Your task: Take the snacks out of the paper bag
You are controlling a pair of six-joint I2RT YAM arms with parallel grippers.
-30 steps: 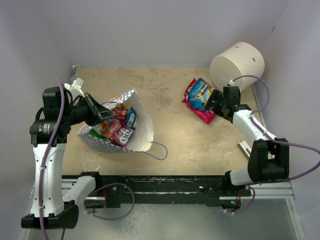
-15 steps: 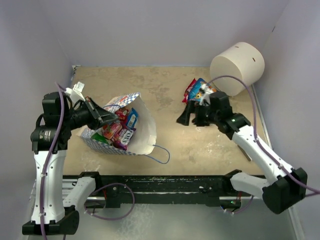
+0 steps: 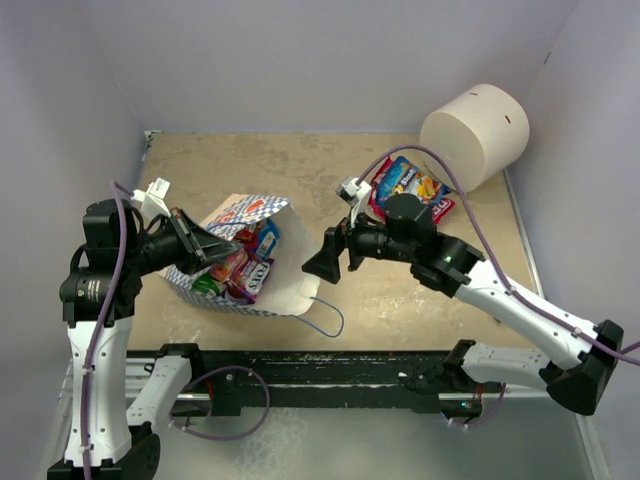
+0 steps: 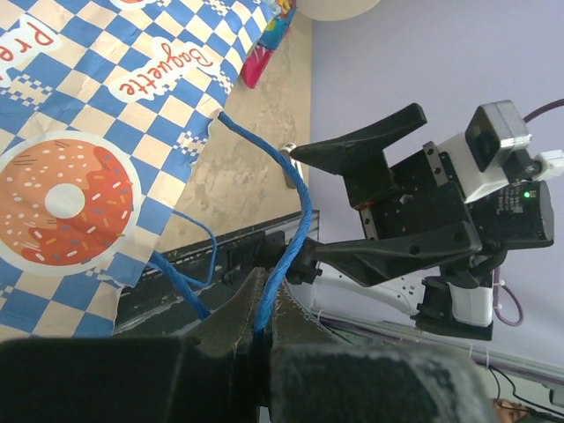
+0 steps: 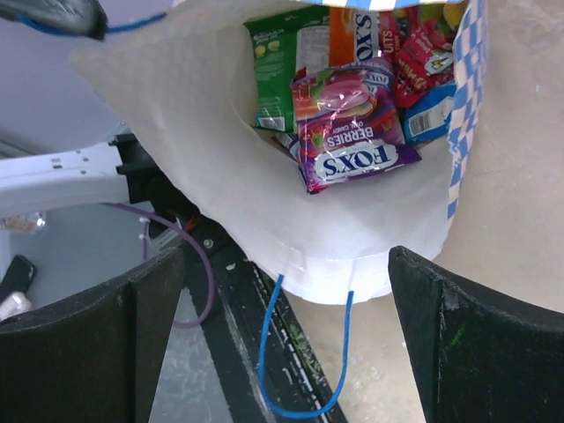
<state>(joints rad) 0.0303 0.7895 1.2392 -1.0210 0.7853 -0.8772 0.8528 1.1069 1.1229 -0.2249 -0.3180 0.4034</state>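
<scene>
At the mouth of the tipped paper bag, the right gripper hangs with fingers spread wide, aimed at the snacks heaped inside against the cream lining. Opposite, the left gripper is pinched shut on one blue cord handle, the bag's only anchor. A reach could snag the loose handle, catch lining with a packet, or shove the light bag off that thin tether.
</scene>
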